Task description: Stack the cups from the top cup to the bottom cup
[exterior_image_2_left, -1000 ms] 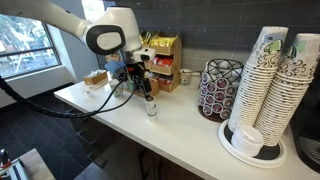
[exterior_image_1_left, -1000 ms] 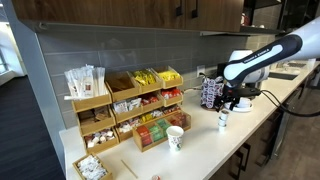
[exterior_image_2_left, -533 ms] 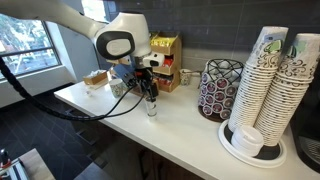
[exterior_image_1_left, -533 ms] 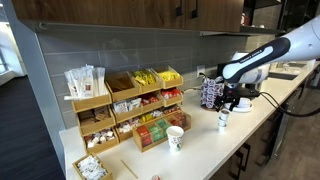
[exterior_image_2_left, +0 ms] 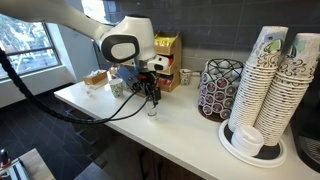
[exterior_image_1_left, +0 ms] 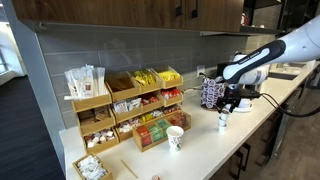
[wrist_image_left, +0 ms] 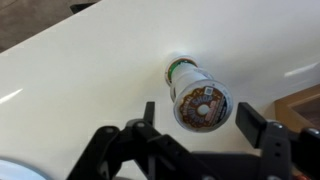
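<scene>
One wooden rack (exterior_image_1_left: 125, 105) is seen at the left of the worktop (exterior_image_1_left: 205, 147). Next comes a printed paper cup (exterior_image_1_left: 175, 137), well apart from the small cups (exterior_image_1_left: 223, 121), which are stacked upright further right. The fingers (wrist_image_left: 250, 122) are spread open over the stack, gripping nothing. A grasp of the stack is under way, the pod carousel (exterior_image_1_left: 210, 92) being near.
</scene>
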Robot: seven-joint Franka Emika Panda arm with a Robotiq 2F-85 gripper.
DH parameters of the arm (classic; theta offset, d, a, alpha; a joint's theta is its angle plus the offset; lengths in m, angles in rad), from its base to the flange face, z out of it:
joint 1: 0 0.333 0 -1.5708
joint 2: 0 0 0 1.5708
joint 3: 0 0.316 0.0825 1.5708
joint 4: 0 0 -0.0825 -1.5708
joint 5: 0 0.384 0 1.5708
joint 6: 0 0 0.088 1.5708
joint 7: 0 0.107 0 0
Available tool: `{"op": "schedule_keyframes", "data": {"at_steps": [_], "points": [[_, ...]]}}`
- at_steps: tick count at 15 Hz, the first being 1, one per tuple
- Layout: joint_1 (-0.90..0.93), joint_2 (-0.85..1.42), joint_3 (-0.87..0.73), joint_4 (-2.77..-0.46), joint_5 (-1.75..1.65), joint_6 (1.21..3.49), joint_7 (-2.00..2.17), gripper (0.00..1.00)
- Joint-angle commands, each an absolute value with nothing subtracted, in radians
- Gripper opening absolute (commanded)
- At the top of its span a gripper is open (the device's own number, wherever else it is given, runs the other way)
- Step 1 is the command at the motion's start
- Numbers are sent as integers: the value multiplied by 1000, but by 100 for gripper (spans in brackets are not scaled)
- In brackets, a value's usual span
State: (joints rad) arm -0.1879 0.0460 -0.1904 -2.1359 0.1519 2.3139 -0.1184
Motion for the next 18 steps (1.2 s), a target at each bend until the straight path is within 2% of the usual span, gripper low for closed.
{"op": "schedule_keyframes", "data": {"at_steps": [1,3,6,18], "points": [[-200,69,-191,-2115,188,2282,-160,80],[-202,74,-190,-2112,192,2278,-163,57],[-199,64,-189,-2113,171,2273,-142,31],[-119,-35,-110,-2167,145,2245,-212,29]]}}
